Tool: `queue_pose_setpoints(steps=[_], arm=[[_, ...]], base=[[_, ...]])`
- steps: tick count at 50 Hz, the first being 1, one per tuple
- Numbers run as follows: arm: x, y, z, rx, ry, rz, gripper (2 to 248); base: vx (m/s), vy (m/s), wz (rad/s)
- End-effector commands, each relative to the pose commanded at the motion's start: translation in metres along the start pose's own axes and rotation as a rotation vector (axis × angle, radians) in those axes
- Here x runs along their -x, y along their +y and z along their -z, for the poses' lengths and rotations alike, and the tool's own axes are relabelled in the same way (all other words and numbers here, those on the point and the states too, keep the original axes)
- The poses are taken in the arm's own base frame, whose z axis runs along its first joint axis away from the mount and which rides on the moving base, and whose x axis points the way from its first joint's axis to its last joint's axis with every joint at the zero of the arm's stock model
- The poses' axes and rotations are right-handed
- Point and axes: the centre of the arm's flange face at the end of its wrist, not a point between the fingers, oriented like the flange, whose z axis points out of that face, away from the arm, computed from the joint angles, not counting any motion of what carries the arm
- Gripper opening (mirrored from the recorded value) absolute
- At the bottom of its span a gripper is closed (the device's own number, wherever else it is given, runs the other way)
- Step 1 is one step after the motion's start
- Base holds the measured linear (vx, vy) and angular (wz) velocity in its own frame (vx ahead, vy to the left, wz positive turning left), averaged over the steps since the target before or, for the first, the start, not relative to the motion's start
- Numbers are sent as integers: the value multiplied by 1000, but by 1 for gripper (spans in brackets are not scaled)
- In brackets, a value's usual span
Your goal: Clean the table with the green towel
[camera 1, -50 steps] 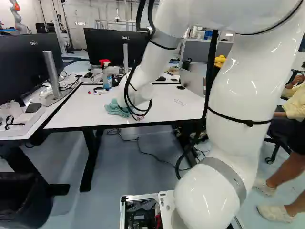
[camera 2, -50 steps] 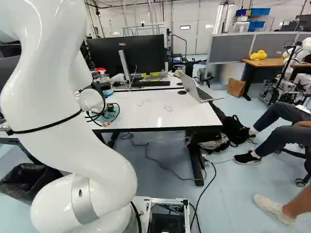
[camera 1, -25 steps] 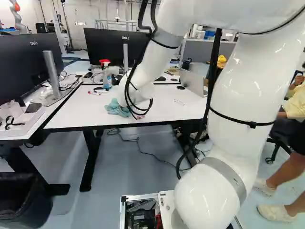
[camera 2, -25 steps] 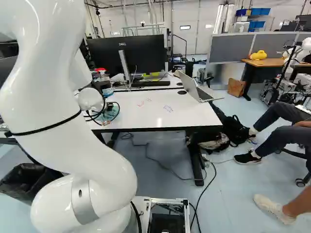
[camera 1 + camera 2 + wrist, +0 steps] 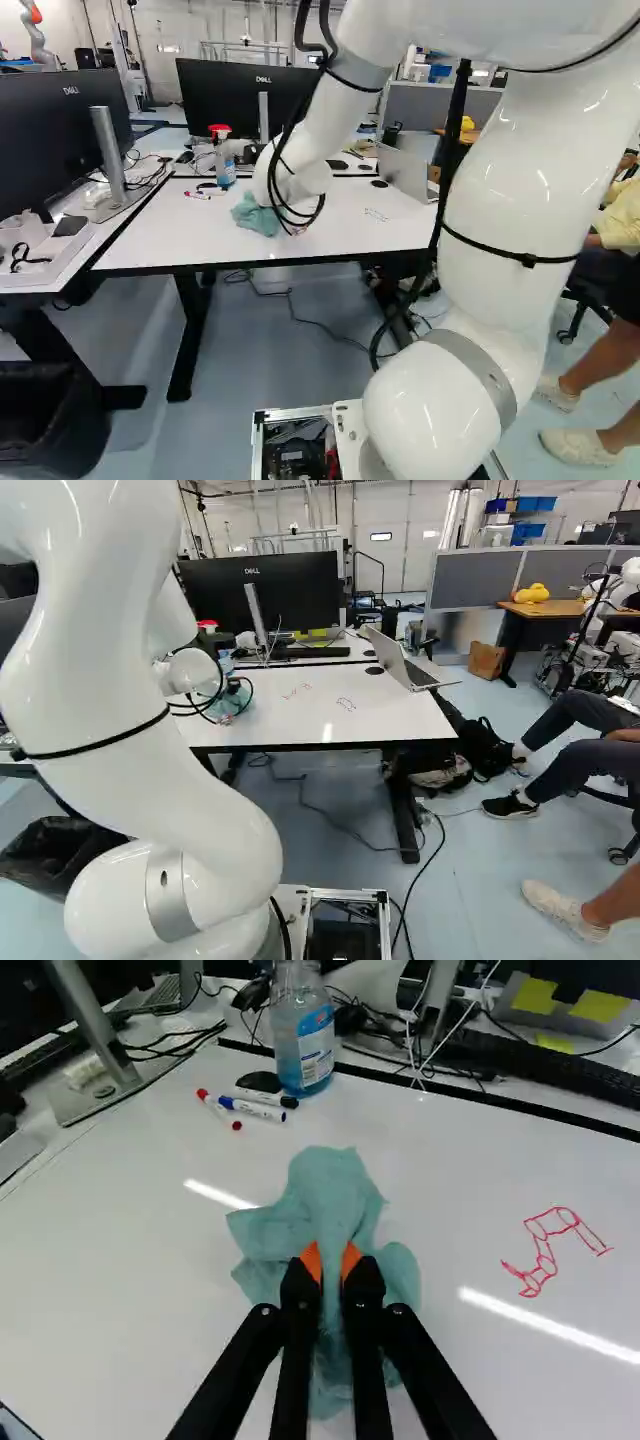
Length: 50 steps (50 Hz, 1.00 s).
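In the right base view, a dark part of my gripper (image 5: 233, 687) shows behind looped cables at the table's left side. The wrist view has the gripper (image 5: 332, 1265) shut on the bunched green towel (image 5: 335, 1195), a fold pinched between its orange pads and the cloth spreading around the fingers. The same towel (image 5: 256, 214) shows beside the arm's wrist in the left base view. Whether its lower edge touches the white table (image 5: 160, 235) I cannot tell. Red marker drawings (image 5: 541, 1264) lie on the tabletop beside the towel, with another drawing (image 5: 345, 703) farther right in the right base view.
Ahead of the towel stand a spray bottle (image 5: 303, 1040) and several markers (image 5: 258, 1109). Monitors (image 5: 235, 100) line the back and left. An open laptop (image 5: 402, 665) sits at the table's back right. Another robot (image 5: 38, 35) stands far left.
The gripper has closed on the towel. Arm and towel have shifted slightly right and away from the table's near edge in the left base view, the towel looking more gathered. The base has stayed put.
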Motion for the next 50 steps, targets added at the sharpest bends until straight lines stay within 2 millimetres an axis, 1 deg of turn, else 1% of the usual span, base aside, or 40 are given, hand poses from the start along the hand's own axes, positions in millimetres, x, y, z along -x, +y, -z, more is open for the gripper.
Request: queue_pose_setpoints(steps=[11,24,33,50], arm=[[-15,15,-1,26,28,-17,40],[-22,35,-11,56,32,-38,40],[-24,50,-14,79,33,-54,40],[-19,75,-7,121,31,-83,40]], base=[[0,0,0],[0,0,0],[0,0,0],[0,0,0]])
